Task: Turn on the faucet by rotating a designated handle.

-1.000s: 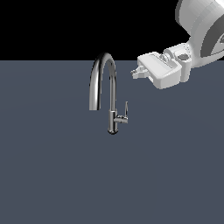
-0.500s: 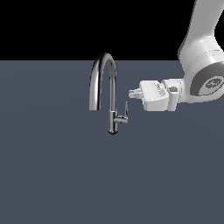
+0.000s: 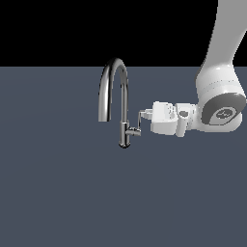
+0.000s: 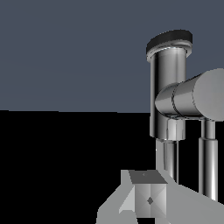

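Observation:
The chrome faucet (image 3: pixel 124 103) stands upright on the grey surface with its arched spout toward the exterior view's left. Its handle (image 3: pixel 137 128) is a thin lever rising from a short side stub toward the exterior view's right. My gripper (image 3: pixel 144 115) reaches in level from the exterior view's right, and its fingertips are at the top of the lever, touching it or nearly so. The fingers look closed together with nothing between them. In the wrist view the faucet body (image 4: pixel 168 92), the stub and lever (image 4: pixel 208 159) loom close beside my gripper (image 4: pixel 148 199).
A flat grey surface (image 3: pixel 62 193) spreads all around the faucet. My white arm (image 3: pixel 219 96) rises at the exterior view's right. Nothing else is in view.
My gripper has come down and moved toward the exterior view's left, from above and right of the faucet to the top of the handle lever. The faucet has not moved.

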Available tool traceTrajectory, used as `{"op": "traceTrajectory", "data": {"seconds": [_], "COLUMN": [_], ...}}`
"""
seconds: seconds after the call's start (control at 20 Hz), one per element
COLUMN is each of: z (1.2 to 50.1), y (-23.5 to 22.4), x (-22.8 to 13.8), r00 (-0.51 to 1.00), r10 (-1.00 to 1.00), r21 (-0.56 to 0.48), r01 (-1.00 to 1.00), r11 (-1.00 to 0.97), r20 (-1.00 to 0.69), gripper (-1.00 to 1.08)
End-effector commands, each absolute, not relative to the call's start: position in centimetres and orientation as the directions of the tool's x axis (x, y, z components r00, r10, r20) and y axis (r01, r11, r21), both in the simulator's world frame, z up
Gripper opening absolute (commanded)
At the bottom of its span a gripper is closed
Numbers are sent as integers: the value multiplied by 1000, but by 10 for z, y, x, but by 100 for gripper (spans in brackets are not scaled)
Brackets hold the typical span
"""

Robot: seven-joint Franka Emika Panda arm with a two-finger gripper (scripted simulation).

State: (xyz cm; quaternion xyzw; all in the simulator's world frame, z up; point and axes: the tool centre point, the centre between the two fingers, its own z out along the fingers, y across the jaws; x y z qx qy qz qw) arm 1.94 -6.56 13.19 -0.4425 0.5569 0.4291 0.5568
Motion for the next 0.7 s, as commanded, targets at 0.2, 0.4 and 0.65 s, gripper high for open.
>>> {"op": "traceTrajectory", "data": {"seconds": [0.2, 0.4, 0.65], "z": [128, 129, 133], "y": [-64, -63, -59], "x": [20, 14, 0], "r00": [3, 3, 3], "r10": [-1, -2, -1], "r21": [-3, -3, -3], "r01": [-967, -968, -968], "r11": [253, 253, 253], "r20": [-1000, -1000, -1000], "gripper": [-100, -100, -100]}}
